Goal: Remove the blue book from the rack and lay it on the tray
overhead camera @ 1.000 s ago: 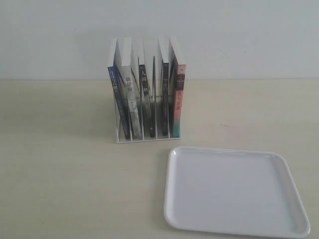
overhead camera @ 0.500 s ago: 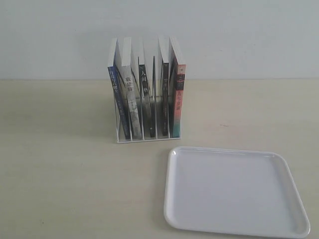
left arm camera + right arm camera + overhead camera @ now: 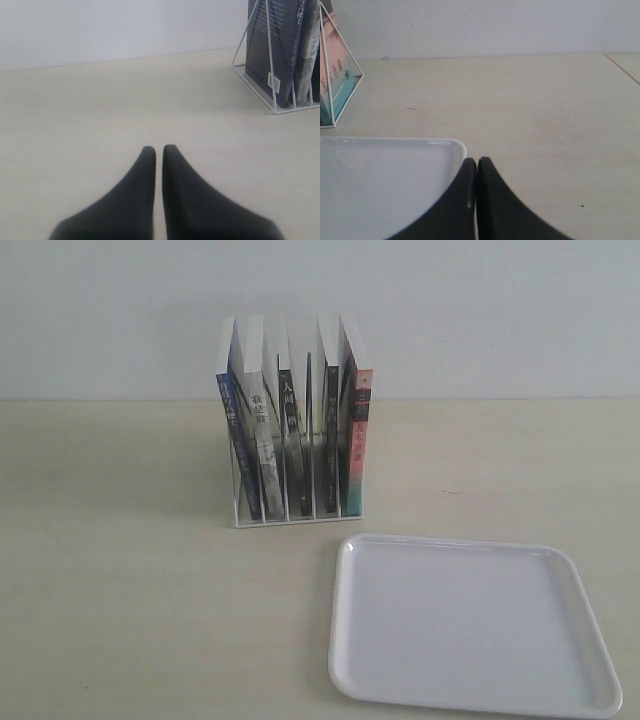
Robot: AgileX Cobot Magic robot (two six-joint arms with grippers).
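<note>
The white wire rack [image 3: 296, 519] stands at the back middle of the table and holds several upright books. The blue book [image 3: 236, 445] leans in its leftmost slot, blue spine facing me. In the left wrist view its dark cover [image 3: 270, 45] shows behind the rack wires [image 3: 252, 90]. The white tray [image 3: 470, 620] lies flat at the front right with nothing on it. My left gripper [image 3: 159, 148] is shut and holds nothing, low over bare table well short of the rack. My right gripper [image 3: 477, 160] is shut too, short of the tray. Neither arm shows in the exterior view.
Beside the blue book stand a grey-white-spined book [image 3: 262, 440], black-spined books [image 3: 292, 435] and a pink and teal one [image 3: 358, 440], whose cover [image 3: 332, 87] shows in the right wrist view. A pale wall runs behind the table. A table seam [image 3: 622, 67] crosses the far right.
</note>
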